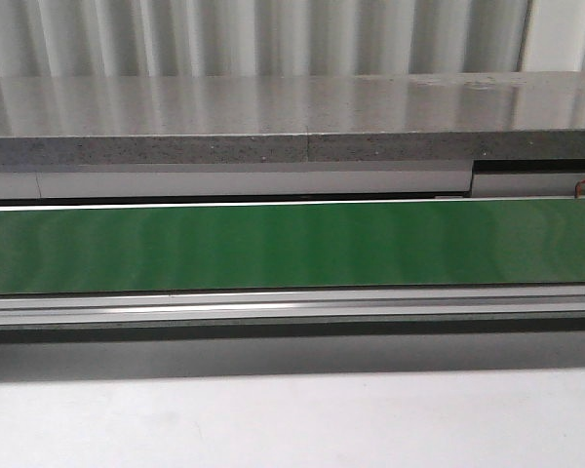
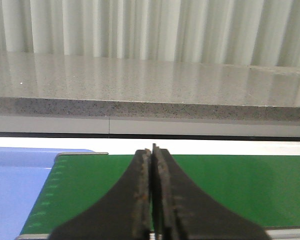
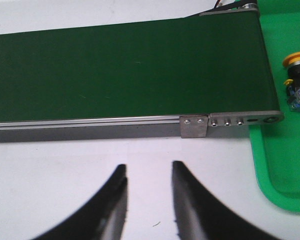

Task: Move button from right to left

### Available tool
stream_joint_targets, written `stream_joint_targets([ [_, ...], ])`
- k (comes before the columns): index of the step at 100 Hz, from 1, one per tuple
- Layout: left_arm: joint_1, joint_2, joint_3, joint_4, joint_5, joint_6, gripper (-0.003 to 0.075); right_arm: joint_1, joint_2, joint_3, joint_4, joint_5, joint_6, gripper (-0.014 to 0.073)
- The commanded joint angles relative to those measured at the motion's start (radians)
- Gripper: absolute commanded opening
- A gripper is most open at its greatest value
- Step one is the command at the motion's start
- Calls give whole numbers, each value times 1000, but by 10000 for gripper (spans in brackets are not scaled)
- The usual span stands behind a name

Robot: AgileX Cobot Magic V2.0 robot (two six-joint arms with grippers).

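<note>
Lying on green tray (image 3: 282, 185): button (image 3: 295, 80)

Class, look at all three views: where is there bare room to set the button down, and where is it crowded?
The green belt lies bare end to end. The white table before its metal rail is free too. The blue surface beyond the belt's left end is bare. Only the green tray holds anything: the button.

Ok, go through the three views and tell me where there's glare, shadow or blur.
Front view: pale vertical reflections streak the polished grey speckled stone ledge and the green conveyor belt; a dark shadow band lies under its rail. Left wrist view: the shut black left gripper is soft and close. Right wrist view: the open right gripper is blurred, and the small orange-capped push button on the bright green tray is sharp.
</note>
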Motion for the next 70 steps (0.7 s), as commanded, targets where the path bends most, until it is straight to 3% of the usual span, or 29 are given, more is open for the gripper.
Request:
stream_joint_targets([
  [1, -9, -33, 26, 2, -79, -3, -20, -4, 10, -34, 3, -56, -1, 478],
  [10, -9, -33, 26, 2, -79, -3, -20, -4, 10, -34, 3, -68, 0, 610],
  [26, -9, -33, 26, 2, -79, -3, -20, -4, 57, -95, -42, -35, 85, 612],
  [46, -9, -33, 26, 2, -79, -3, -20, -7, 250, -245, -237, 112, 145, 612],
  [70, -9, -33, 26, 2, -79, -3, -20, -117, 455, -366, -270, 44, 127, 612],
])
